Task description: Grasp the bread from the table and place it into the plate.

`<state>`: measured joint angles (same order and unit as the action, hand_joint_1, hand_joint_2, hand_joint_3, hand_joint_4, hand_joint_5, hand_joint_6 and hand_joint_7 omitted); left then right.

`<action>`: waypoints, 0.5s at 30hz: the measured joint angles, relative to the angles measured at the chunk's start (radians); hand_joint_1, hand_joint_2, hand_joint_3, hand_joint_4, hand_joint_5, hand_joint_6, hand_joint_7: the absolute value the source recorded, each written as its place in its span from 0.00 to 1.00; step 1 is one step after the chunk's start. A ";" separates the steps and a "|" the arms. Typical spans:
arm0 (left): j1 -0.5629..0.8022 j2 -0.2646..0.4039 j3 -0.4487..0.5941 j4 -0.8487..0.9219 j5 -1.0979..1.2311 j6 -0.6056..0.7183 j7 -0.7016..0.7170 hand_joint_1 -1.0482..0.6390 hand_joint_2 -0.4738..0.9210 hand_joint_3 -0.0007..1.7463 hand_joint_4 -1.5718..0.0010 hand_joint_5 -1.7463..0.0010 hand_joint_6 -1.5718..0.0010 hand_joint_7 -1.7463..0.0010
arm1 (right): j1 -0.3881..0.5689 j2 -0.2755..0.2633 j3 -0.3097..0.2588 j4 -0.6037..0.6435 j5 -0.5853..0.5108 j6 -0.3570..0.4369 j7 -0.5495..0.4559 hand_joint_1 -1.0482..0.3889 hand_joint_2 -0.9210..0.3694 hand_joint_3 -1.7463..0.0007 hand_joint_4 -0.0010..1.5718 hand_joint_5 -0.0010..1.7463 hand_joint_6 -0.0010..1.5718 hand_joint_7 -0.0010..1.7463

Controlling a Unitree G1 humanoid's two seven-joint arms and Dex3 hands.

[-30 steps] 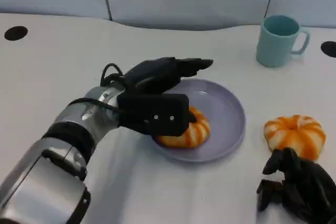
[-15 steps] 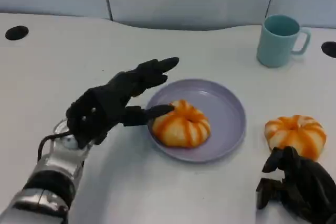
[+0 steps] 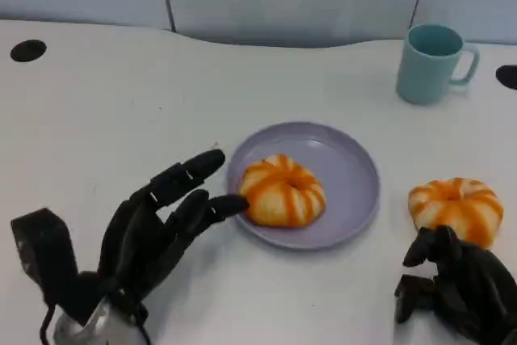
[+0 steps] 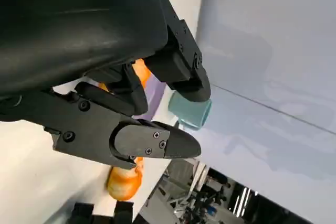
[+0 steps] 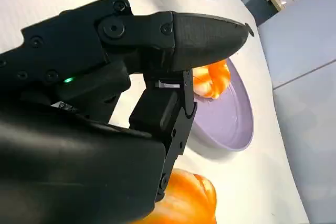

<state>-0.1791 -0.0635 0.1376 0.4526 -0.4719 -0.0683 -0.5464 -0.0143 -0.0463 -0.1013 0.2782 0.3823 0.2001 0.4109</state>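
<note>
An orange-striped bread [image 3: 283,191] lies in the lilac plate [image 3: 355,175], left of its centre. My left hand [image 3: 153,232] hovers near the table's front, left of the plate, fingers spread and holding nothing; one fingertip reaches close to the plate's left rim. A second bread [image 3: 456,208] sits on the table to the right of the plate. Just in front of it rests my right hand [image 3: 452,288], holding nothing. The right wrist view shows the right hand [image 5: 157,77], the plated bread [image 5: 212,80], the plate [image 5: 231,124] and the second bread [image 5: 184,200].
A teal mug [image 3: 432,62] stands at the back right, also visible past the fingers of the left hand [image 4: 131,129] as the mug [image 4: 190,113]. Black round holes mark the table at the far left [image 3: 27,50] and far right [image 3: 507,76].
My left hand has let go of the bread in the plate and pulled back left and toward me, fingers spread. The right hand and second bread have not moved.
</note>
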 measured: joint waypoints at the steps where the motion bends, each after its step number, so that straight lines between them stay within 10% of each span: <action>1: 0.028 0.001 -0.003 -0.040 0.002 0.037 0.019 0.25 1.00 0.19 0.62 0.16 0.63 0.43 | 0.001 0.000 -0.001 0.001 0.002 0.000 0.002 0.43 0.00 0.70 0.82 0.67 0.74 0.62; 5: 0.090 0.002 -0.004 -0.141 0.009 0.140 0.080 0.25 1.00 0.19 0.62 0.05 0.70 0.20 | 0.001 0.000 0.000 0.003 0.002 -0.002 0.012 0.42 0.00 0.72 0.83 0.67 0.74 0.62; 15: 0.142 -0.016 0.036 -0.245 -0.015 0.239 0.182 0.30 1.00 0.25 0.54 0.00 0.69 0.04 | 0.009 -0.002 0.000 -0.006 0.000 0.000 0.015 0.42 0.00 0.72 0.83 0.67 0.73 0.64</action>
<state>-0.0369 -0.0795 0.1739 0.2076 -0.4870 0.1711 -0.3645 -0.0049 -0.0480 -0.1010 0.2721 0.3827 0.2000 0.4262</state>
